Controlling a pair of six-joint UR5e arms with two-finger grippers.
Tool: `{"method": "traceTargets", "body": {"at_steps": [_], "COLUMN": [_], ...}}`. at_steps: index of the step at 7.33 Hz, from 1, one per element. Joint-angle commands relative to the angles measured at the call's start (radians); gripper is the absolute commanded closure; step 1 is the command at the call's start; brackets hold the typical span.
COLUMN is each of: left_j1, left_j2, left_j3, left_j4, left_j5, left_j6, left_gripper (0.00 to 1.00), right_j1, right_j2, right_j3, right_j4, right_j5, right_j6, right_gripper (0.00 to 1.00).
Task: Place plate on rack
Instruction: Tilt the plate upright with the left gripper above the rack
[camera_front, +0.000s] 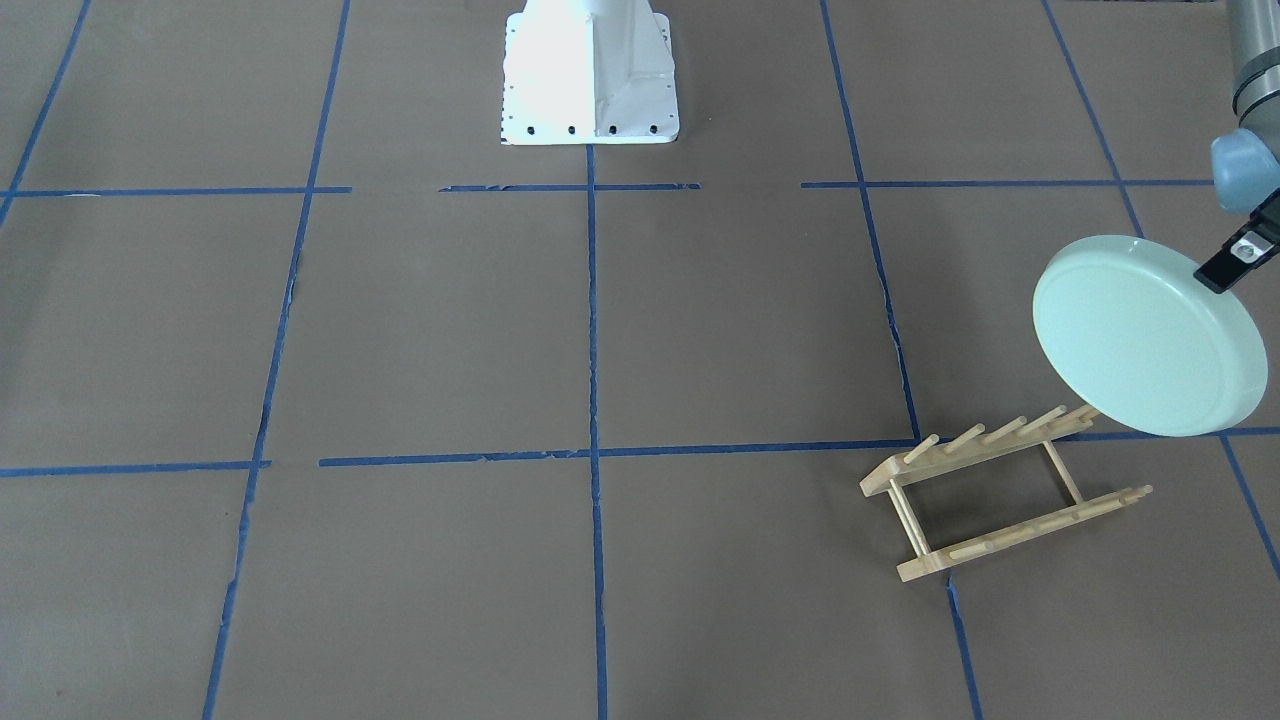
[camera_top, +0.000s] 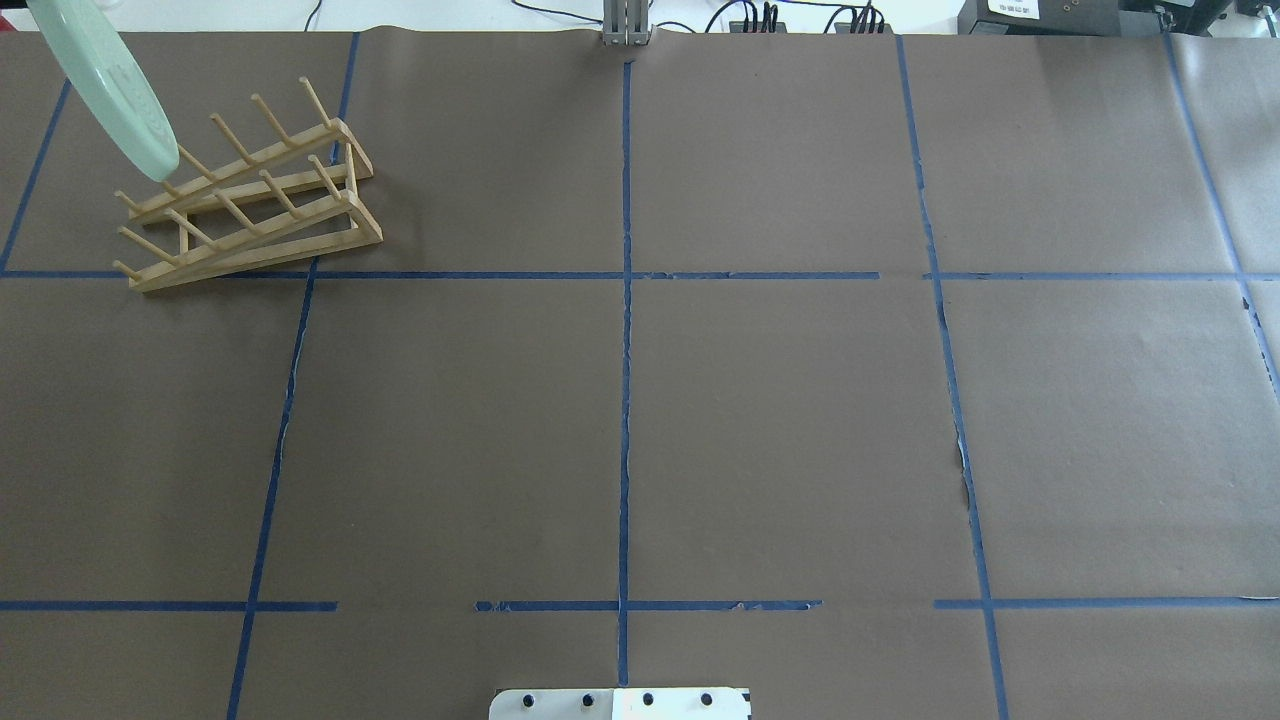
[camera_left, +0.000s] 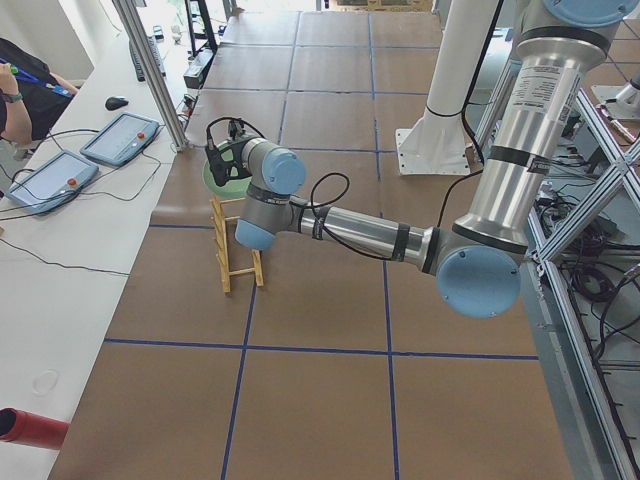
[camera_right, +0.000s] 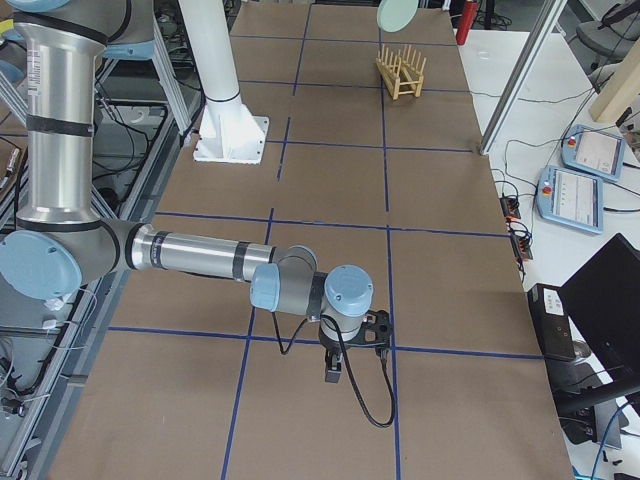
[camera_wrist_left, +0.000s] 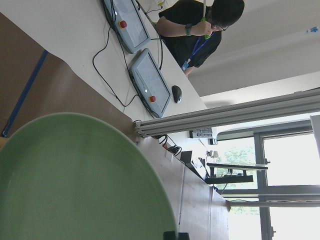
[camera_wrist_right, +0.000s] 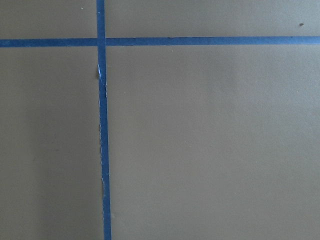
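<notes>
at left end effector, tilted plate

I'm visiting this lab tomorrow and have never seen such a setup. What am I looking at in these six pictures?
This is a robot with two arms; its white base stands at a table covered in brown paper with blue tape lines. Two pictures look down on the table from opposite sides, two look along it from its ends, and two come from cameras on the wrists. On the table stands a small wooden rack. The left gripper holds a pale green plate by its rim, tilted in the air over one end of the rack. The right gripper hangs low over the paper, far from the rack; its wrist camera sees only paper and tape.
</notes>
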Motion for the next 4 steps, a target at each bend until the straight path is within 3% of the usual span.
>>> {"method": "traceTargets", "body": {"at_steps": [1, 2, 4], "left_j1": [0.021, 0.037, 0.049], "left_j2": [-0.006, -0.019, -0.054], "left_j3": [0.086, 0.127, 0.167], "left_j4": [-0.187, -0.25, -0.262], "left_j5": [0.091, 0.099, 0.099], "left_j6": [-0.059, -0.033, 0.113], "left_gripper": [1.0, 1.0, 1.0], "right_j1": [0.0, 0.0, 0.0], "right_j2": [0.0, 0.0, 0.0], "right_j3": [0.0, 0.0, 0.0], "right_j4": [0.001, -0.001, -0.001], "right_j5": [0.0, 0.0, 0.0], "right_j6": [0.0, 0.0, 0.0], "right_gripper": [0.0, 0.0, 0.0]}}
